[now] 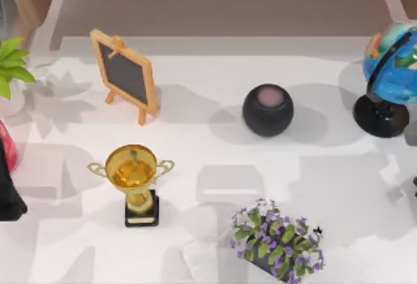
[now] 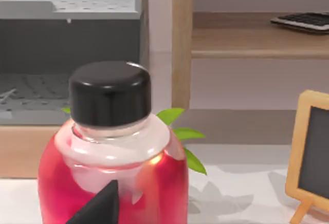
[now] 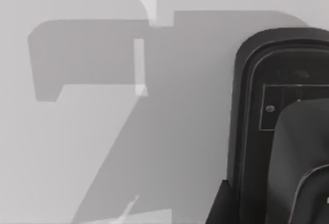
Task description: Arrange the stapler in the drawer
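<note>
A black, rounded-cornered body with an inset plate, which looks like the stapler (image 3: 277, 131), lies on the white table right under my right wrist camera. A grey perforated drawer unit (image 2: 67, 8) in a wooden frame stands behind a red bottle with a black cap (image 2: 110, 147). My left gripper (image 1: 8, 199) is at the table's left edge, close against that bottle (image 1: 5, 147). My right arm (image 1: 414, 186) barely enters at the table's right edge.
On the table stand a small chalkboard easel (image 1: 125, 75), a gold trophy (image 1: 133, 180), a dark round speaker (image 1: 268, 109), a globe (image 1: 391, 75), a pot of purple flowers (image 1: 277, 241) and a green plant (image 1: 12, 62). A keyboard (image 2: 303, 21) lies on a wooden shelf.
</note>
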Available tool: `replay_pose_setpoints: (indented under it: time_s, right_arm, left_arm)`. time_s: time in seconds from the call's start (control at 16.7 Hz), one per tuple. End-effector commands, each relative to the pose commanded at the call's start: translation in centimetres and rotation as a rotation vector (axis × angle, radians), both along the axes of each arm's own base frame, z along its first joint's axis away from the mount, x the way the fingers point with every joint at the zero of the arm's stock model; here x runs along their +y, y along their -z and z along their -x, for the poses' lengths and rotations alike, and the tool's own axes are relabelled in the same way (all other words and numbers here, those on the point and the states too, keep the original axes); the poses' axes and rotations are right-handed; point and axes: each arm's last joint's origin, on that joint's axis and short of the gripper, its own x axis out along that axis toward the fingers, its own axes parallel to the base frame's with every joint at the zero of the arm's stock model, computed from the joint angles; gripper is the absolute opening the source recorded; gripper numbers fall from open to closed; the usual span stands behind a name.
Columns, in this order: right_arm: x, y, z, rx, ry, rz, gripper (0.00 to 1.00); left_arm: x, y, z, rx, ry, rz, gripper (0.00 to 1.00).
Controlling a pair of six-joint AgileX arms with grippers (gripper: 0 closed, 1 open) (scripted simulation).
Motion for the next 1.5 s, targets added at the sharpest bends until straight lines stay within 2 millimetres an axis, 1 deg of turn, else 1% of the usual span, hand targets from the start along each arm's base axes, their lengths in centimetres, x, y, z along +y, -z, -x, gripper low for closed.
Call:
replay_pose_setpoints:
  time_s: [0.12, 0.42, 0.72, 0.78, 0.84, 0.9, 0.96, 1.08, 1.26, 1.38, 1.5]
  right_arm:
    - [0.0, -0.5, -0.1, -0.006, 0.000, 0.000, 0.00]
    - [0.0, -2.8, 0.0, 0.004, 0.000, 0.000, 0.00]
    - [0.0, -2.8, 0.0, 0.005, 0.001, 0.000, 0.00]
    - [-0.1, -3.2, -0.1, -0.005, 0.007, 0.001, 0.00]
    - [-0.4, -4.0, -0.3, -0.024, 0.019, 0.003, 0.00]
    - [-0.7, -5.2, -0.5, -0.054, 0.034, 0.006, 0.00]
    - [-1.1, -6.8, -0.8, -0.094, 0.053, 0.010, 0.00]
    - [-2.0, -10.7, -1.6, -0.193, 0.094, 0.020, 0.00]
    - [-3.9, -17.3, -3.1, -0.374, 0.160, 0.049, 0.00]
    - [-5.7, -22.0, -4.2, -0.513, 0.210, 0.082, 0.00]
    - [-7.5, -26.7, -4.8, -0.658, 0.262, 0.122, 0.00]
  left_arm:
    - [0.0, 0.0, 0.0, 0.000, 0.000, 0.000, 1.00]
    - [0.0, 0.0, 0.0, 0.000, 0.000, 0.000, 1.00]
    - [0.0, 0.0, 0.0, 0.000, 0.000, 0.000, 1.00]
    - [0.0, 0.0, 0.0, 0.000, 0.000, 0.000, 1.00]
    - [0.0, 0.0, 0.0, 0.000, 0.000, 0.000, 1.00]
    - [0.0, 0.0, 0.0, 0.000, 0.000, 0.000, 1.00]
    - [0.0, 0.0, 0.0, 0.000, 0.000, 0.000, 1.00]
    - [0.0, 0.0, 0.0, 0.000, 0.000, 0.000, 1.00]
    - [0.0, 0.0, 0.0, 0.000, 0.000, 0.000, 1.00]
    - [0.0, 0.0, 0.0, 0.000, 0.000, 0.000, 1.00]
    - [0.0, 0.0, 0.0, 0.000, 0.000, 0.000, 1.00]
